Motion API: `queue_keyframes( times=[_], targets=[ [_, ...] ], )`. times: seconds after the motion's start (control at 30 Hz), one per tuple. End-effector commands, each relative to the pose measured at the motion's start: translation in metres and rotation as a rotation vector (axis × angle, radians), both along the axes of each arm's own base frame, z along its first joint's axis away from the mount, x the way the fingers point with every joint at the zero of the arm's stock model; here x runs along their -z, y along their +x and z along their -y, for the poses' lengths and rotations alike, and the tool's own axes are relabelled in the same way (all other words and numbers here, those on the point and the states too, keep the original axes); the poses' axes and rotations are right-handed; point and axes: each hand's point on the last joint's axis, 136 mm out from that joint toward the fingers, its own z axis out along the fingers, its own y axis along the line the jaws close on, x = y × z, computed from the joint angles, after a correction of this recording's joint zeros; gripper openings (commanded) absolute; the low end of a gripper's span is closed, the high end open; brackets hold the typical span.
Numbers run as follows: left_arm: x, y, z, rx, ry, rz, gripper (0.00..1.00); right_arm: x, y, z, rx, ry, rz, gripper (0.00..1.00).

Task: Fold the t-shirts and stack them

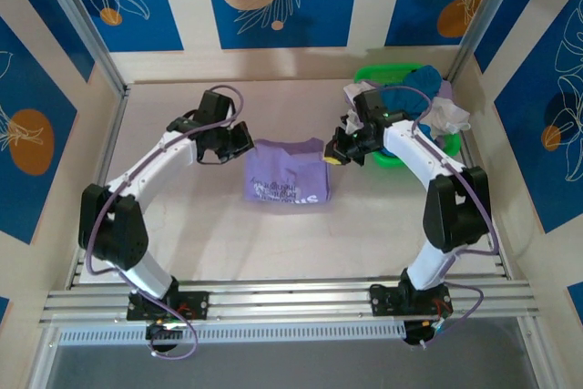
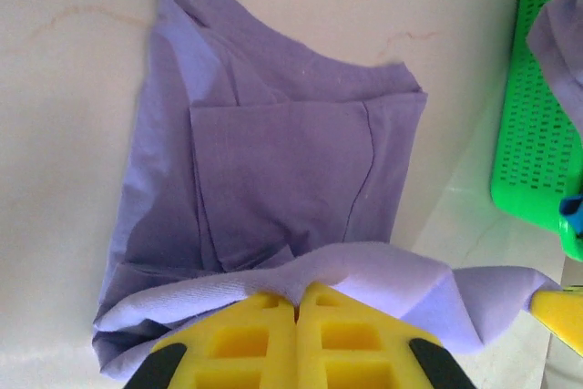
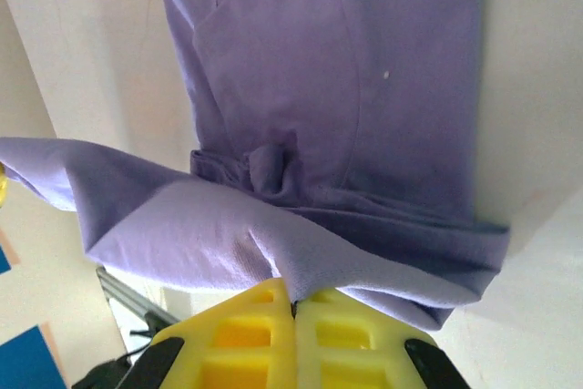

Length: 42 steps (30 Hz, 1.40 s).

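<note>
Lavender t-shirt (image 1: 287,170): one edge held up above the desk, at the middle of the desk (image 1: 273,243), partly folded. Its far edge is pinched at the left corner by the left pincer (image 1: 239,141), at the right by the right pincer (image 1: 335,154); the body lies nearward of both.

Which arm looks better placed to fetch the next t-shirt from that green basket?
Right. The right gripper sits beside the green plastic basket; the left gripper is across the lavender-purple cloth t-shirt. Both grip that shirt, so release comes first.
</note>
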Motion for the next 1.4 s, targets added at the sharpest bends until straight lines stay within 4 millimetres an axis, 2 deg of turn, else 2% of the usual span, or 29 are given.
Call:
queue_keyframes(
  times=[0.0, 0.2, 0.27, 0.37, 0.47, 0.57, 0.67, 0.7, 0.77, 0.83, 0.87, 0.97, 1.0, 1.07, 1.13, 1.27, 1.37],
  targets=[
    [-0.003, 0.021, -0.005, 0.023, -0.014, 0.014, 0.0, -0.005, 0.025, 0.001, 0.006, -0.02, 0.058, 0.0],
    [0.021, 0.051, -0.014, 0.032, 0.024, -0.024, 0.0, 0.02, 0.069, -0.001, 0.036, -0.058, 0.059, 0.0],
    [0.031, 0.066, -0.015, 0.036, 0.022, -0.027, 0.0, 0.026, 0.089, -0.001, 0.04, -0.083, 0.087, 0.0],
    [0.039, 0.086, -0.012, 0.054, 0.024, -0.02, 0.0, 0.03, 0.111, -0.003, 0.031, -0.141, 0.118, 0.0],
    [0.039, 0.096, -0.007, 0.056, 0.002, -0.019, 0.0, 0.025, 0.121, -0.008, 0.018, -0.116, 0.133, 0.0],
    [0.038, 0.111, -0.011, 0.029, 0.002, 0.0, 0.0, 0.018, 0.133, -0.009, 0.016, -0.118, 0.17, 0.0],
    [0.052, 0.127, -0.017, 0.009, 0.003, -0.033, 0.0, 0.027, 0.151, -0.009, 0.022, -0.125, 0.168, 0.0],
    [0.059, 0.131, -0.019, -0.004, 0.001, -0.044, 0.0, 0.031, 0.158, -0.01, 0.023, -0.12, 0.167, 0.03],
    [0.073, 0.143, -0.023, -0.035, -0.03, -0.07, 0.02, 0.039, 0.172, -0.011, 0.017, -0.123, 0.151, 0.23],
    [0.085, 0.153, -0.03, -0.067, -0.044, -0.087, 0.02, 0.041, 0.181, -0.015, -0.01, -0.104, 0.14, 0.37],
    [0.089, 0.158, -0.033, -0.081, -0.048, -0.094, 0.04, 0.035, 0.185, -0.017, -0.033, -0.096, 0.153, 0.44],
    [0.091, 0.169, -0.038, -0.1, -0.077, -0.093, 0.07, 0.012, 0.185, -0.018, -0.079, -0.111, 0.188, 0.56],
    [0.09, 0.172, -0.04, -0.105, -0.089, -0.088, 0.12, 0.005, 0.183, -0.018, -0.085, -0.108, 0.196, 0.58],
    [0.091, 0.176, -0.044, -0.118, -0.105, -0.092, 0.31, -0.007, 0.174, -0.017, -0.094, -0.101, 0.211, 0.6],
    [0.088, 0.175, -0.044, -0.11, -0.111, -0.088, 0.39, -0.013, 0.163, -0.019, -0.096, -0.069, 0.205, 0.6],
    [0.077, 0.162, -0.036, -0.084, -0.117, -0.062, 0.41, -0.007, 0.137, -0.031, -0.104, 0.002, 0.146, 0.6],
    [0.065, 0.145, -0.028, -0.076, -0.119, -0.026, 0.41, 0.015, 0.121, -0.042, -0.124, 0.001, 0.087, 0.6]
  ],
)
